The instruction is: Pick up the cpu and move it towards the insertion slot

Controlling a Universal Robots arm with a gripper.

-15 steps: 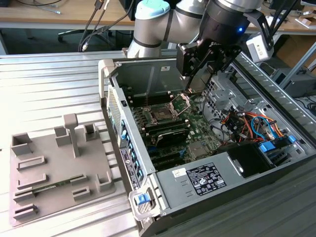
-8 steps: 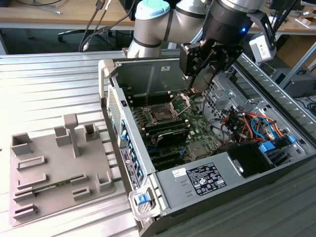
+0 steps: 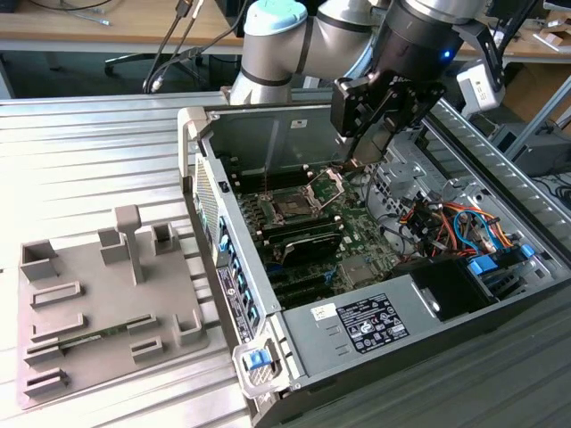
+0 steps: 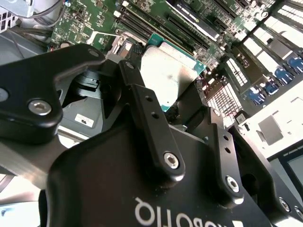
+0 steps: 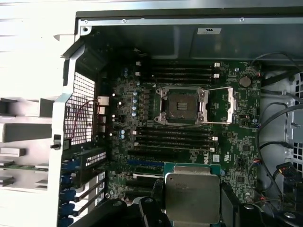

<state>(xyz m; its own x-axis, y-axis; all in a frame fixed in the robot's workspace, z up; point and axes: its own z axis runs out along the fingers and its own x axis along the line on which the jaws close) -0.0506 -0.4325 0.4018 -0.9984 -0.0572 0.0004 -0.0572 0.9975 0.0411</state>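
The gripper (image 3: 364,159) hung inside the open computer case (image 3: 268,134), above the green circuit board (image 3: 357,234) and near the insertion slot (image 3: 299,203). Its fingers (image 4: 142,101) were clenched on the cpu (image 4: 170,75), which was clear of the board and well away from the grey tray (image 3: 80,357) on the bench (image 3: 80,152) at the exterior view's left.

In both wrist views the cpu (image 5: 191,195) looked like a small flat square: a pale silvery metal top with softly cut corners, seated on a thin green base that showed as a narrow rim around the metal. The top caught the light and read almost white in the second wrist view; faint markings lay on it in the first wrist view. It appeared to be held roughly level with the board, though the black finger links hid its near edge.

In the first wrist view the insertion slot (image 5: 182,105) sat farther in on the board, a dark square socket in a silver frame, its wire bracket (image 5: 215,105) swung open to one side. Long black memory slots (image 5: 177,139) lay between the socket and the held cpu.
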